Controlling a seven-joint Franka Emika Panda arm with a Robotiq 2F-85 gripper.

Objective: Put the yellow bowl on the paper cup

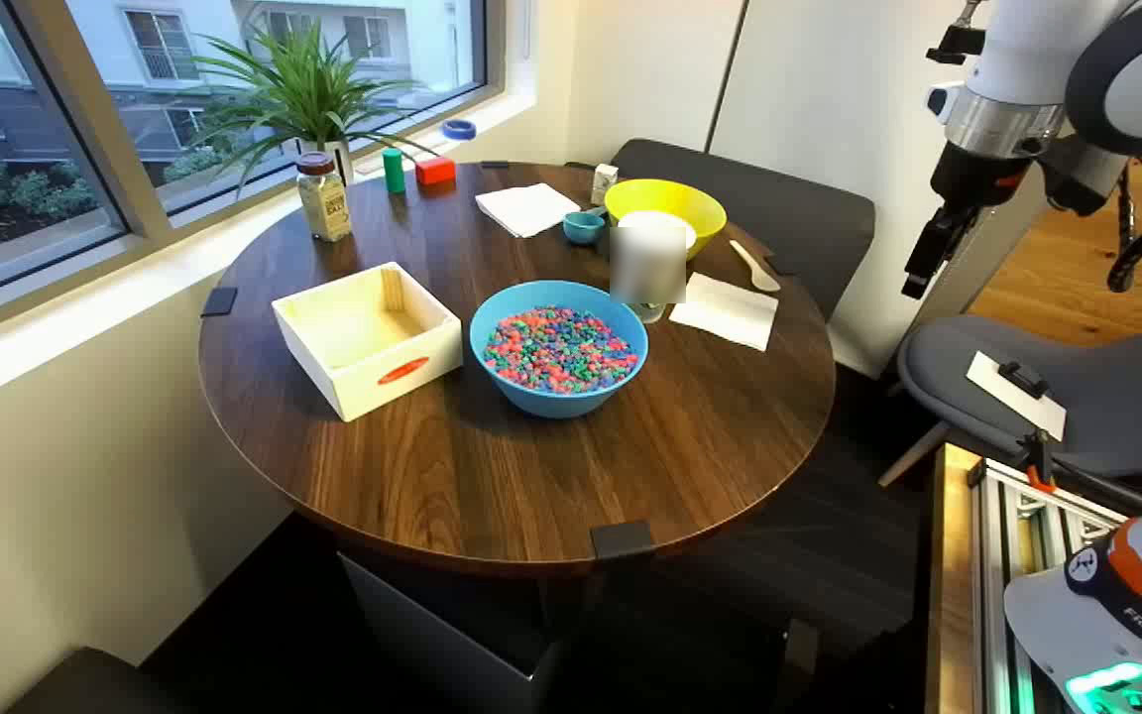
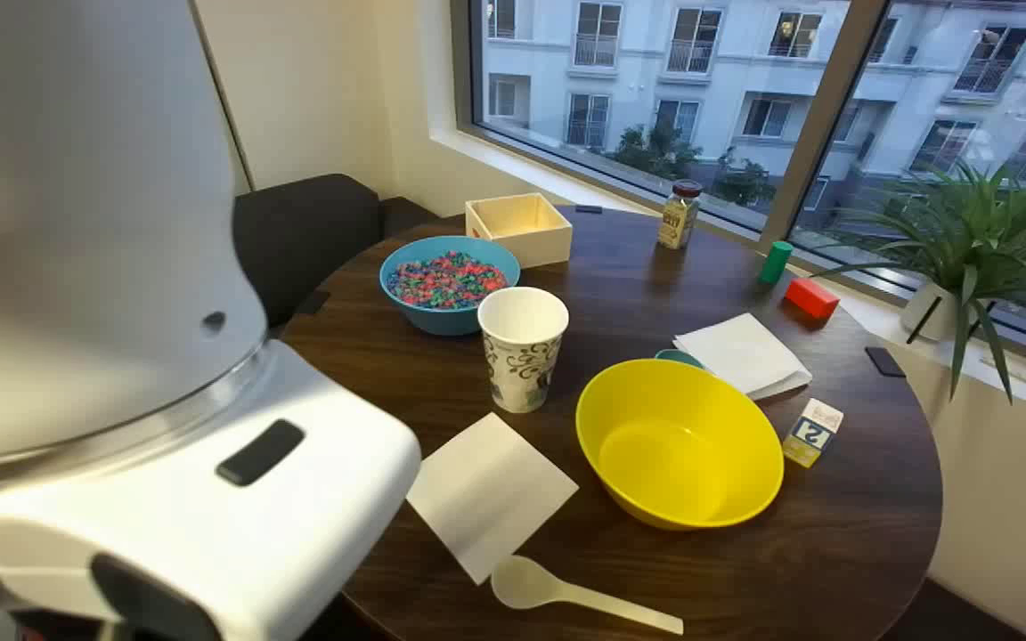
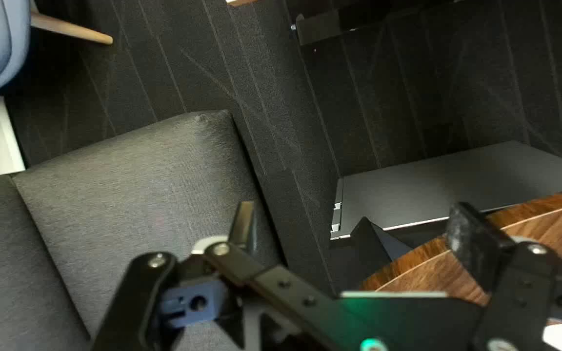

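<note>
The bright yellow bowl (image 2: 680, 445) stands upright on the round dark wooden table. It also shows in an exterior view (image 1: 690, 203), partly hidden behind the cup. The whitish paper cup (image 2: 522, 365) with dark swirl print stands upright, mouth up, between the yellow and blue bowls. It shows blurred in an exterior view (image 1: 648, 263). My gripper (image 1: 928, 260) hangs in the air off the table's edge, apart from both things. In the wrist view my gripper (image 3: 359, 236) is open, with nothing between its fingers. Bowl and cup are out of the wrist view.
A blue bowl of colourful pieces (image 1: 559, 352) and a wooden box (image 1: 368, 342) stand near the cup. A napkin (image 2: 493, 499), a spoon (image 2: 584, 596), a small carton (image 2: 813, 433) and folded napkins (image 2: 745, 353) lie around the yellow bowl. A chair (image 3: 149, 185) is below the gripper.
</note>
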